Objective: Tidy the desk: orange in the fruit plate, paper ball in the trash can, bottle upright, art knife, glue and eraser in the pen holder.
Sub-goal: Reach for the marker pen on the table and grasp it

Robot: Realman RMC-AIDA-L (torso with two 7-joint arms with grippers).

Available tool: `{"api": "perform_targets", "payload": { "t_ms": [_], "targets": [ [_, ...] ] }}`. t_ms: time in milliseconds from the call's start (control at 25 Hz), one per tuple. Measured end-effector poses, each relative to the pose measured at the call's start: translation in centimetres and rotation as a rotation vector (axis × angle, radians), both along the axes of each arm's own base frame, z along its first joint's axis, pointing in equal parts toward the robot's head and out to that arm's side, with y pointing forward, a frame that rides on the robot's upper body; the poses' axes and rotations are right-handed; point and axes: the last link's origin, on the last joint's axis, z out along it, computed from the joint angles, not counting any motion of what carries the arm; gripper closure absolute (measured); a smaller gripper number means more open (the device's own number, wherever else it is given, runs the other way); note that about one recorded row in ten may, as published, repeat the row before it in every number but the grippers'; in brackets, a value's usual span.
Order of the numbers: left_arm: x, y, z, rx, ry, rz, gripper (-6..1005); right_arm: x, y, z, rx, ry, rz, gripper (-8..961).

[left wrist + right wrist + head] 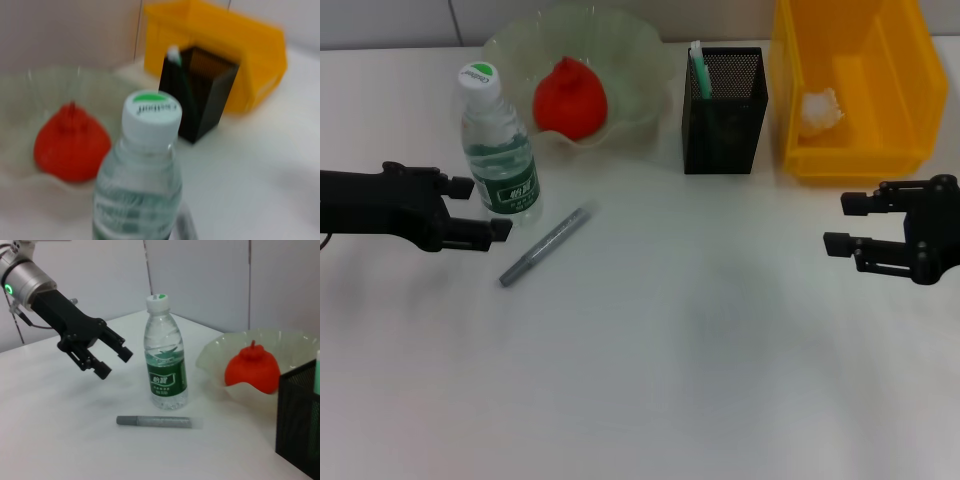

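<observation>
Head view: grey art knife point(546, 245) flat on the tabletop point(700, 360), left of centre, long axis slanting from lower left to upper right, just below the upright bottle point(500, 150). Left pincer point(485, 208) spread, empty, just left of bottle and knife, clearly the nearer. Right pincer point(847, 222) spread too, empty, far right, well apart. Pen holder point(723, 110) upper centre, orange point(570, 98) already in the fruit plate point(640, 60).
</observation>
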Motion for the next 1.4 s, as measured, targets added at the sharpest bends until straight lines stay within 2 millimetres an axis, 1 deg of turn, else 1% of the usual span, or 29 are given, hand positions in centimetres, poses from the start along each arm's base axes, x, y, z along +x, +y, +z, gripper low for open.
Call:
{"api": "perform_targets", "payload": {
  "t_ms": [40, 120, 160, 240, 280, 400, 440, 480, 560, 640, 680, 840, 920, 1040, 1080, 1200, 1400],
  "targets": [
    [0.0, 0.0, 0.0, 0.000, 0.000, 0.000, 204, 0.2, -0.1, 0.1, 0.003, 0.000, -0.004, 399],
    [1.6, 0.2, -0.4, -0.041, 0.116, 0.034, 204, 0.4, -0.2, 0.2, 0.007, 0.001, -0.011, 399],
    [1.6, 0.2, -0.4, -0.041, 0.116, 0.034, 204, 0.5, -0.3, 0.1, 0.006, 0.000, -0.013, 399],
    [2.6, 0.3, -1.0, -0.066, 0.200, 0.058, 204, 0.5, -0.3, 0.1, 0.005, -0.002, -0.014, 398],
    [3.4, 0.4, -1.6, -0.085, 0.238, 0.075, 204, 0.6, -0.4, 0.1, 0.004, -0.003, -0.016, 398],
    [4.6, 0.3, -2.7, -0.115, 0.265, 0.082, 204, 0.7, -0.4, 0.0, 0.001, -0.001, -0.017, 397],
    [4.6, 0.3, -2.7, -0.115, 0.265, 0.082, 205, 0.8, -0.5, -0.1, -0.001, 0.000, -0.017, 396],
    [5.0, 0.4, -3.1, -0.124, 0.271, 0.081, 205, 0.8, -0.5, -0.2, -0.003, 0.001, -0.016, 396],
    [6.2, 0.4, -4.4, -0.153, 0.290, 0.078, 205, 0.9, -0.5, -0.3, -0.008, 0.002, -0.013, 396],
    [6.4, 0.3, -4.8, -0.162, 0.295, 0.076, 205, 0.9, -0.5, -0.5, -0.011, 0.003, -0.012, 395],
    [7.1, 0.4, -5.9, -0.174, 0.321, 0.060, 205, 1.0, -0.5, -0.5, -0.012, 0.003, -0.009, 395],
    [7.5, 0.6, -6.6, -0.161, 0.352, 0.049, 205, 1.1, -0.6, -0.6, -0.016, 0.005, -0.007, 393],
    [7.8, 0.9, -7.6, -0.160, 0.393, 0.038, 205, 1.0, -0.6, -0.8, -0.021, 0.007, -0.006, 393],
    [7.8, 1.1, -8.1, -0.166, 0.411, 0.037, 205, 1.0, -0.5, -0.9, -0.025, 0.008, -0.004, 392],
    [7.5, 1.6, -8.6, -0.166, 0.443, 0.047, 205, 0.9, -0.5, -0.9, -0.026, 0.008, -0.003, 392],
    [7.2, 2.1, -9.0, -0.168, 0.467, 0.059, 205, 0.9, -0.5, -1.0, -0.028, 0.008, -0.001, 391],
    [7.0, 2.9, -9.1, -0.166, 0.507, 0.067, 205, 0.8, -0.6, -1.0, -0.033, 0.010, -0.002, 389]
  ]
}}
